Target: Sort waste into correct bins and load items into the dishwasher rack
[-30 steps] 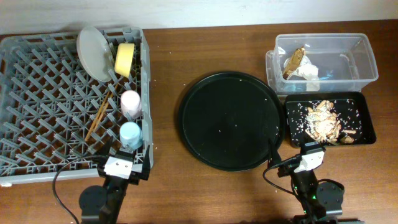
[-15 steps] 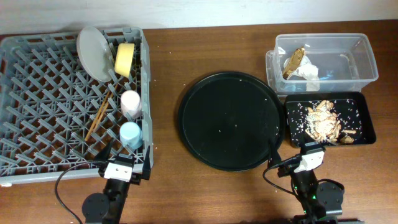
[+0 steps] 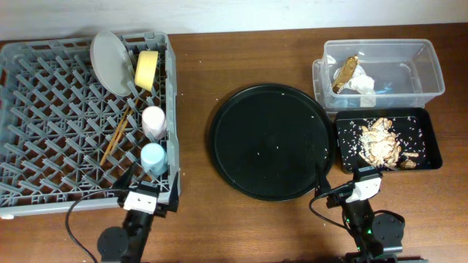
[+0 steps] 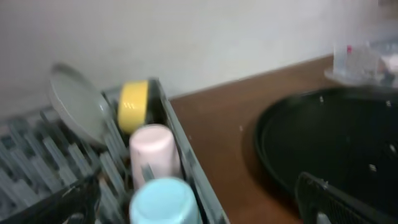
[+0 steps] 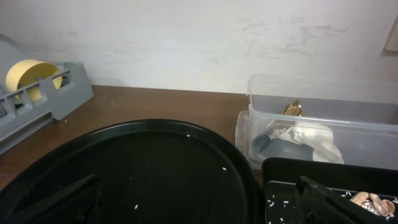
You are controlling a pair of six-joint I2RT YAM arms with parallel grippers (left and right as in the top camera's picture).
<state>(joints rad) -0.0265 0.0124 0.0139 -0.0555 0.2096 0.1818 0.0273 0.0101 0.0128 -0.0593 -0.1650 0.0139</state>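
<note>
– Clearances?
– Bare wooden table separated the large grey plastic pegged rack, small pink cup and small blue cup against its right wall, from the large round black tray.
– Fingers?
– Left gripper and right gripper stood spread wide, empty. Thin wooden chopsticks were clear only overhead.

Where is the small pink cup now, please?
In the overhead view, the small pink cup sits inside the dishwasher rack along its right wall, between the yellow bowl and the small blue cup.
</note>
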